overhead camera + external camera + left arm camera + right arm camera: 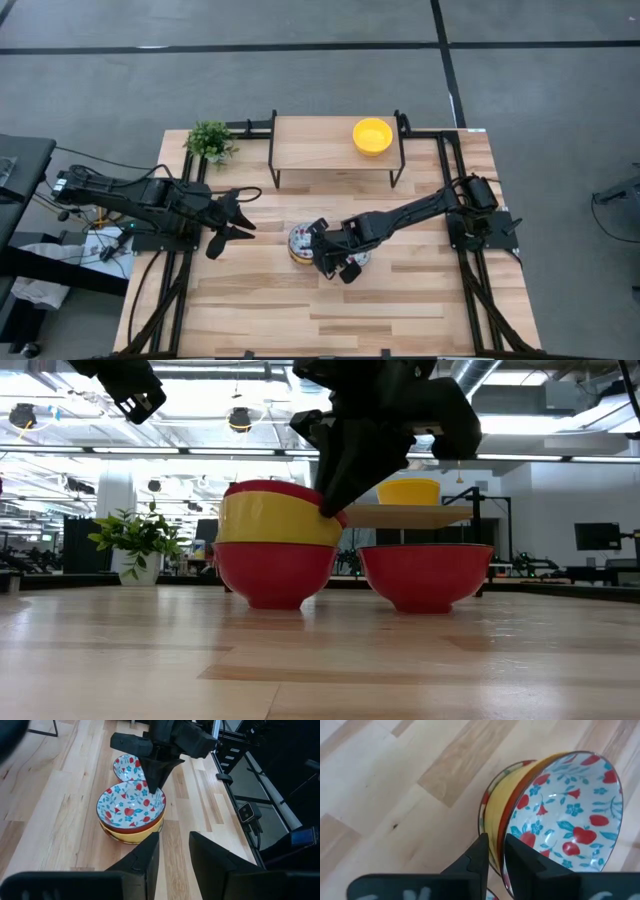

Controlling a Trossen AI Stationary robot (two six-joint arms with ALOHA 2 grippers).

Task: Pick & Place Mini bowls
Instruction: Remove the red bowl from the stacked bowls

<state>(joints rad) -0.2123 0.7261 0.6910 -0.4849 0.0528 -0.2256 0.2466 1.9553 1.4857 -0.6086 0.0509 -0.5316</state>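
Two arms, dark throughout, near-black matte casings. Left arm [130, 192]: slim tubular links, bulkier blocky joints; a bundle of black cables trails off its base end, with a small coloured light or connector there. Right arm [420, 208]: same build, chunky base housing with small pale markings on top. Left gripper [232, 226]: two long tapering black fingers [145, 865], flat-faced, angular edges, wedge-shaped in the left wrist view. Right gripper [494, 851]: matching black fingers [476, 857], tapering and wedge-shaped, mounted on a boxy head.
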